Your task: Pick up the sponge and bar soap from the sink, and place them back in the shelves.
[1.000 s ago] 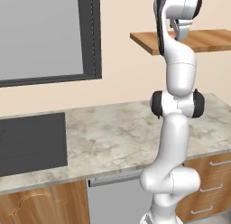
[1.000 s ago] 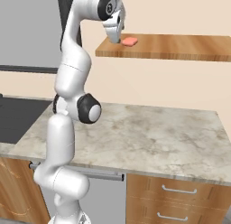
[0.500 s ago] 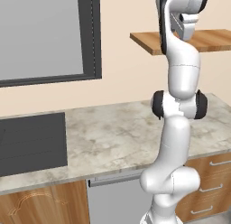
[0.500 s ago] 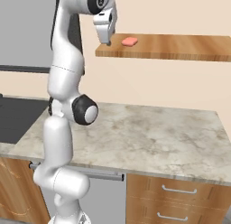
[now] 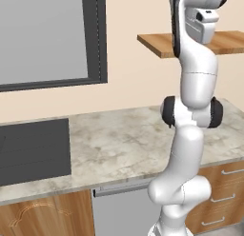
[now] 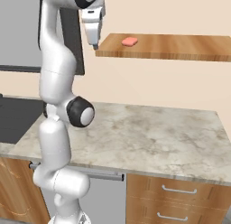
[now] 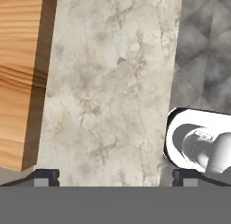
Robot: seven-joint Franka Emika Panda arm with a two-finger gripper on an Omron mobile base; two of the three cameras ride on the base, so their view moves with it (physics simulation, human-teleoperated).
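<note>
With the bar soap (image 6: pixel 130 41) resting on the shelves (image 6: pixel 180 46), the end effector (image 6: pixel 94 41) hung open and empty just beside their edge.

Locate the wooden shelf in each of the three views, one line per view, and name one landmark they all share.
Left base view: the shelves sit upper right, partly behind the arm.
Right base view: they run across the top from centre to the right edge, with the bar soap lying near the left end.
Hand view: the plank fills the left edge, seen from above.
Shared landmark: the marble counter.
</note>
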